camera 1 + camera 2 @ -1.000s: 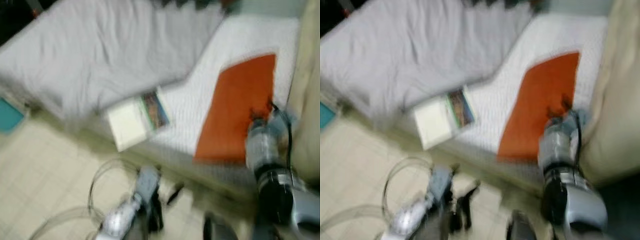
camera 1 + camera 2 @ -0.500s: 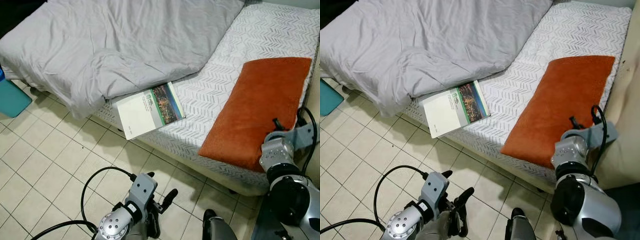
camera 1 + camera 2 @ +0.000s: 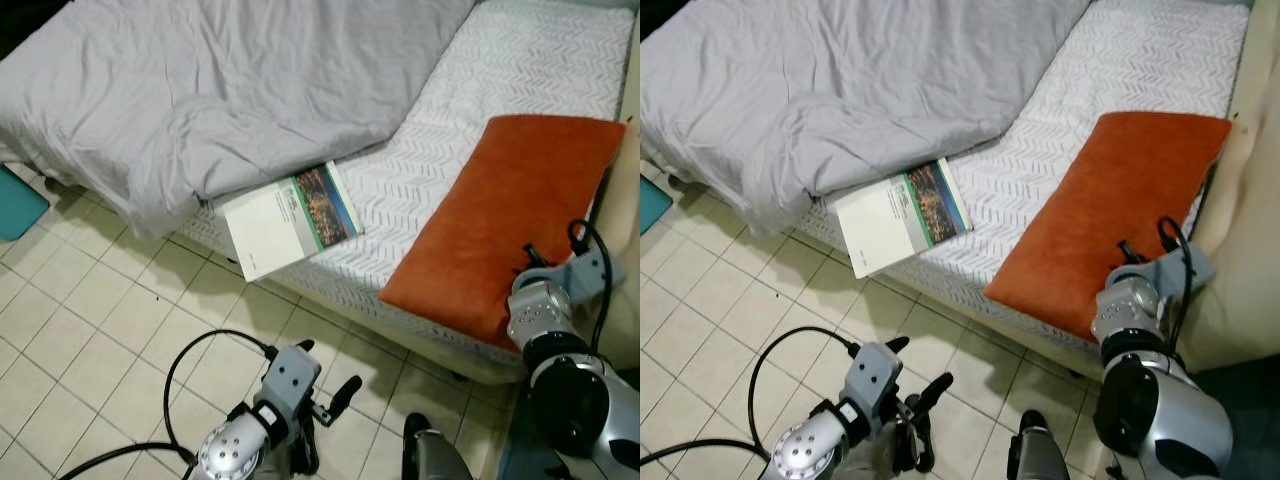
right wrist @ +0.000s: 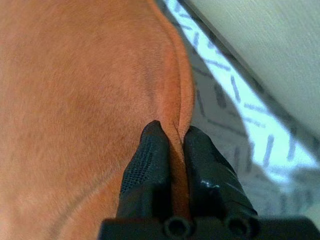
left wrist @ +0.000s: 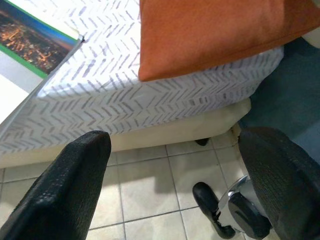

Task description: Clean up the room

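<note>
My right end effector [image 4: 171,137] stays clamped on the seam at the edge of the pillow [image 3: 505,210], its 2 fingers [image 4: 146,165] pinched together with a fold of orange fabric between them. Since half a second ago the view has steadied and shifted a little, and the pillow's near edge looks slightly drawn toward me, hanging over the bed [image 3: 520,60] rim just ahead of that end effector; I judge the grasp is set and the pillow is ready to be lifted or dragged into place. The pillow is a long rectangle of soft, short-napped plush that will sag when raised. Beyond it lies the herringbone-patterned mattress cover, and farther off to that end effector's left sit a flat, glossy book [image 3: 290,218] and a rumpled grey duvet [image 3: 200,90]. My left end effector [image 5: 175,180] hangs low over the tiled floor [image 3: 90,330], its fingers wide apart and holding nothing.
</note>
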Available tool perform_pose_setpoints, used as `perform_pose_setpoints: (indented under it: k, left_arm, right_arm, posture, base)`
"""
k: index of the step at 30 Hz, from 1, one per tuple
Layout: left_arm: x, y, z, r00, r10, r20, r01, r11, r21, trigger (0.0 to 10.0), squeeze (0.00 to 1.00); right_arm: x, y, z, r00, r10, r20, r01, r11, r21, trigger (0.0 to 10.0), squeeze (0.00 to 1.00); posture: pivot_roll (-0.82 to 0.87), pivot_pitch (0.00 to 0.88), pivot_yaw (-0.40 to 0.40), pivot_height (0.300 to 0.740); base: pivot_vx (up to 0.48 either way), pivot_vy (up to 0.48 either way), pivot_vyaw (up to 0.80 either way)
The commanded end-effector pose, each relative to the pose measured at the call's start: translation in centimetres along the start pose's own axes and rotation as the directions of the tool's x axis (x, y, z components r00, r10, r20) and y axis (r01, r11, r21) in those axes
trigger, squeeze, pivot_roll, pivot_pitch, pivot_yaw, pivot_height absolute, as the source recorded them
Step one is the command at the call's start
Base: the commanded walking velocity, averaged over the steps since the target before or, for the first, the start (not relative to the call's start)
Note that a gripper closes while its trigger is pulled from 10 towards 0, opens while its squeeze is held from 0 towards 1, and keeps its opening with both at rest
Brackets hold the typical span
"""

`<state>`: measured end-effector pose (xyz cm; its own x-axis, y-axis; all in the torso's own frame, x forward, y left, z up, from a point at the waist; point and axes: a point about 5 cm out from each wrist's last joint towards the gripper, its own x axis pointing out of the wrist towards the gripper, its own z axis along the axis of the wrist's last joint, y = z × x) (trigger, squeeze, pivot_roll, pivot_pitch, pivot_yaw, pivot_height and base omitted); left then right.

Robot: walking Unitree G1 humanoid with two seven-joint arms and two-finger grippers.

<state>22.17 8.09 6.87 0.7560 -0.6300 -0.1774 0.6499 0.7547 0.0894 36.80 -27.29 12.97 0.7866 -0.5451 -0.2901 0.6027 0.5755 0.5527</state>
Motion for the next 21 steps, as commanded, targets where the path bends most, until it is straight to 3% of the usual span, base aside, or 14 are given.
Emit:
perform_pose_setpoints:
  k: [1,4,5,6,7,9,12,14,17,19,21]
  left_arm:
    - [-0.7,-0.1,-0.8,0.999,0.007,-0.047,-0.007,1.0,-0.001,10.0,0.0]
    - [-1.0,-0.4,-1.0,0.998,0.005,-0.055,-0.006,1.0,-0.008,10.0,0.0]
    - [-1.1,-0.5,-1.1,0.999,-0.006,-0.051,0.005,1.0,-0.014,10.0,0.0]
    - [-1.1,-0.5,-1.1,0.999,-0.006,-0.051,0.005,1.0,-0.014,10.0,0.0]
    - [-1.3,-0.6,-1.1,0.999,-0.017,-0.036,0.016,1.0,-0.003,10.0,0.0]
    - [-1.4,-0.6,-1.0,0.999,-0.017,-0.028,0.018,1.0,0.008,10.0,0.0]
    - [-1.1,1.2,-1.1,0.999,0.04,0.034,-0.042,0.996,0.075,10.0,0.0]
    - [-0.8,2.0,-1.0,0.996,0.064,0.06,-0.068,0.995,0.071,10.0,0.0]
    - [0.4,2.7,-0.9,0.995,0.036,0.094,-0.037,0.999,0.001,10.0,0.0]
    - [1.8,3.1,-1.4,0.997,0.018,0.077,-0.012,0.997,-0.071,10.0,0.0]
    - [2.4,3.4,-1.6,0.998,0.022,0.061,-0.017,0.996,-0.088,10.0,0.0]
  right_arm:
    - [-0.1,-0.6,-0.7,1.0,-0.012,-0.025,0.011,0.998,-0.061,10.0,0.0]
    - [0.0,-0.6,-0.5,1.0,-0.009,-0.016,0.008,0.995,-0.103,10.0,0.0]
    - [0.0,-0.5,-0.3,1.0,0.003,-0.003,-0.003,0.986,-0.167,10.0,0.0]
    - [0.0,-0.5,-0.3,1.0,0.003,-0.003,-0.003,0.986,-0.167,10.0,0.0]
    - [0.0,-0.3,-0.2,1.0,0.027,0.012,-0.023,0.964,-0.265,10.0,0.0]
    - [0.0,-0.2,-0.2,0.999,0.036,0.013,-0.03,0.956,-0.293,10.0,0.0]
    - [0.0,0.1,-0.2,0.999,0.052,0.016,-0.044,0.944,-0.326,10.0,0.0]
    - [0.0,0.1,-0.1,0.998,0.055,0.019,-0.046,0.943,-0.331,10.0,0.0]
    - [-0.1,0.2,-0.3,0.998,0.057,0.018,-0.048,0.943,-0.331,10.0,0.0]
    - [-0.2,0.1,-0.6,0.998,0.057,0.01,-0.05,0.941,-0.334,10.0,0.0]
    - [-0.2,0.1,-0.8,0.998,0.057,0.003,-0.053,0.941,-0.335,10.0,0.0]
  posture:
    - [0.1,0.431,0.126,0.74]
    - [0.1,0.431,0.126,0.74]
    - [0.1,0.431,0.126,0.74]
    - [0.1,0.431,0.126,0.74]
    - [0.1,0.431,0.124,0.74]
    - [0.1,0.431,0.124,0.74]
    - [0.09,0.44,0.114,0.74]
    - [0.09,0.442,0.111,0.74]
    - [0.07,0.453,0.097,0.74]
    - [0.05,0.464,0.086,0.74]
    - [0.04,0.467,0.084,0.74]
  base:
    - [0.0,0.0,0.0]
    - [0.0,0.0,0.0]
    - [0.0,0.0,0.0]
    - [0.0,0.0,0.0]
    - [0.0,0.0,0.0]
    - [0.0,0.0,0.0]
    - [0.0,0.0,0.0]
    - [0.0,0.0,0.0]
    - [0.0,0.0,0.0]
    - [0.0,0.0,0.0]
    - [0.0,0.0,0.0]
